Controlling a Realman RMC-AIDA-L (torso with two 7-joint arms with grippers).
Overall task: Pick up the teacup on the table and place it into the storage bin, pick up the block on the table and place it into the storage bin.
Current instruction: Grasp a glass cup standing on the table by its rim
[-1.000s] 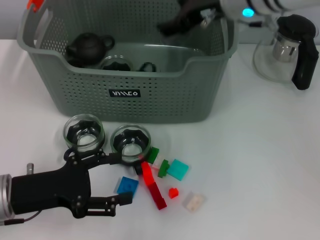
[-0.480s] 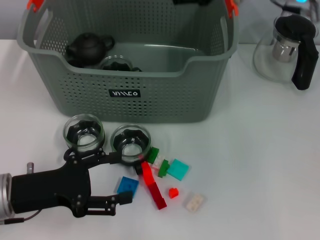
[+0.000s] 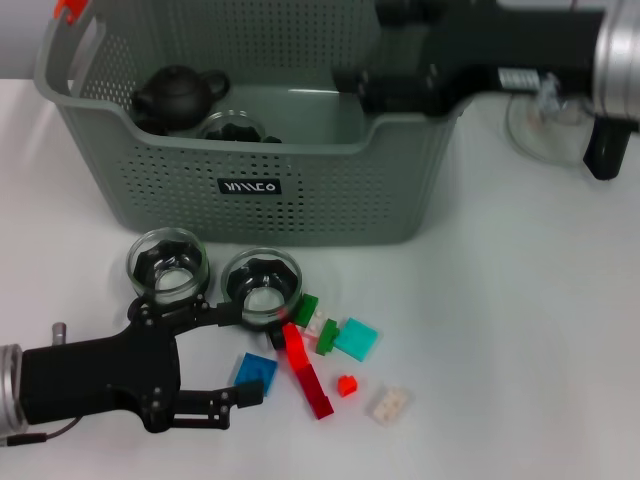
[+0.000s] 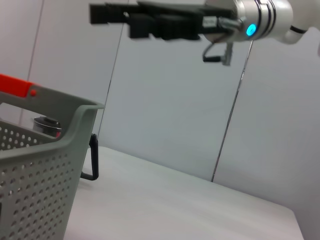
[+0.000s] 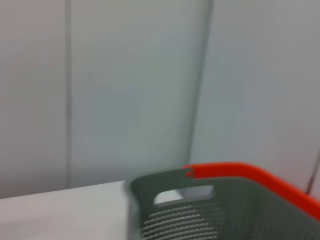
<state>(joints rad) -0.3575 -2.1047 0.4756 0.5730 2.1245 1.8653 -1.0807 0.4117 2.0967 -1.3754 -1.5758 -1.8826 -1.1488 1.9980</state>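
- The left pincer (image 3: pixel 228 368) hovers above the worktop (image 3: pixel 520 300), fingers apart, one tip just beside the near teacup (image 3: pixel 262 281), the other by the blue block (image 3: pixel 255 371).
- The right pincer (image 3: pixel 345 78) reaches over the bin's (image 3: pixel 300 180) right rim; its fingers are apart, and nothing shows in it.
- A second teacup (image 3: pixel 167 263) stands just beside the first, both in front of the bin.
- Loose blocks lie near the cups: a red bar (image 3: pixel 307 377), a teal tile (image 3: pixel 355 338), green pieces (image 3: pixel 306 307), a small red cube (image 3: pixel 346 385) and a pale block (image 3: pixel 388 404).
- Inside the bin sit a dark teapot (image 3: pixel 178 92) and a glass cup (image 3: pixel 230 128).
- Judgement: the task is part-way, with cups and blocks left outside; the step in hand looks like the right arm moving over the bin.
- The next move calls for choosing one target, centring the fingers on it, closing, then lifting clear of the bin wall.
- Risk: the cups stand close, so a wide grip may nudge the neighbour.
- The worktop is plain white; a glass kettle (image 3: pixel 600 130) stands at the far right, pale wall panels behind.
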